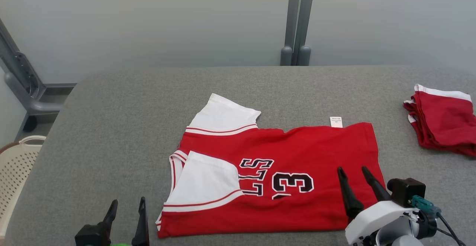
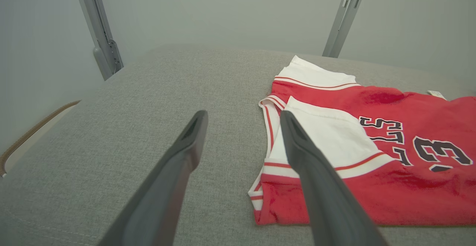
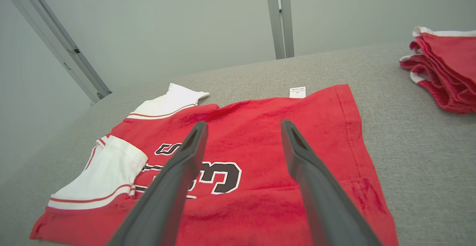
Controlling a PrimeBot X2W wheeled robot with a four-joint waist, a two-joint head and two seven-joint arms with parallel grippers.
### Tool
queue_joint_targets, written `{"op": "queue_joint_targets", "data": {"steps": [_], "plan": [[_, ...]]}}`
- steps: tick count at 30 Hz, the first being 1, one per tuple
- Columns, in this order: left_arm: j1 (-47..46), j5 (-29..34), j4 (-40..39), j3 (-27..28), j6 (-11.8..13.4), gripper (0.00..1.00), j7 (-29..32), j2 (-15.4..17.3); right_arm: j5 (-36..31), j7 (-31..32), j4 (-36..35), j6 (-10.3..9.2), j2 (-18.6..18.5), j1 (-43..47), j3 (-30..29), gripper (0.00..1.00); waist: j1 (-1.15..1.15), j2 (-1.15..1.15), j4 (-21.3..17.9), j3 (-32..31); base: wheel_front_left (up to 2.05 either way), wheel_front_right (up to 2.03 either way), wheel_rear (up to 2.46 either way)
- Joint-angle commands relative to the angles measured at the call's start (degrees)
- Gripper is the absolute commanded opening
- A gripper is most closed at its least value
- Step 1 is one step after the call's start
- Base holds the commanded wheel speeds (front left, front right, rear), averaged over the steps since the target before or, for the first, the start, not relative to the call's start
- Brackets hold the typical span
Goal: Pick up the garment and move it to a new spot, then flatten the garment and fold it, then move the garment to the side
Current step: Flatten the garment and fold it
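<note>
The garment (image 1: 297, 153) is a red jersey with white sleeves and black lettering. It lies on the grey table (image 1: 122, 127), its near long edge folded up over the body and one white sleeve turned in on top. My left gripper (image 1: 127, 204) stands open just left of the jersey's near left corner, above bare cloth of the table. Over the jersey's near right part, my right gripper (image 1: 352, 170) is open and holds nothing. The left wrist view has the jersey (image 2: 375, 145) right of my fingers (image 2: 297, 141). In the right wrist view the jersey (image 3: 253, 138) lies under both fingers.
A stack of folded red and white garments (image 1: 442, 123) sits at the table's right edge. A cream plastic basket (image 1: 16, 168) stands on the floor off the left edge. A grey post (image 1: 297, 22) rises behind the table against the pale wall.
</note>
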Motion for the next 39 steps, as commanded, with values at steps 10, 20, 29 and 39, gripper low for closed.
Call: {"op": "queue_joint_targets", "data": {"steps": [10, 20, 29, 39], "plan": [[-10.72, -0.51, 1.02, -2.5, -1.75, 1.0, 12.09, 2.05, -2.29, 16.17, -2.69, -0.01, -0.16, -6.14, -1.28, 1.0, 0.0, 0.0, -1.2, 2.5, 0.0, 0.0, 0.0], [-32.23, -0.84, 8.3, -5.26, -3.93, 1.0, 28.56, 1.05, -0.34, 46.02, -5.73, -0.01, -4.37, -20.84, -2.45, 1.0, 0.0, 0.0, -5.04, 12.24, 0.0, 0.0, 0.0], [-49.73, 2.03, 15.86, -7.84, -7.02, 1.0, 34.21, 1.6, 1.44, 55.84, -7.48, -0.01, -8.35, -32.13, 0.7, 1.0, 0.0, 0.0, -8.1, 21.87, 0.0, 0.0, 0.0], [-62.31, 3.91, 23.96, -9.46, -7.61, 1.0, 38.32, 1.23, 1.66, 57.88, -9.08, -0.01, -10.9, -39.44, 3.1, 1.0, 0.0, 0.0, -10.84, 30.47, 0.0, 0.0, 0.0]]}}
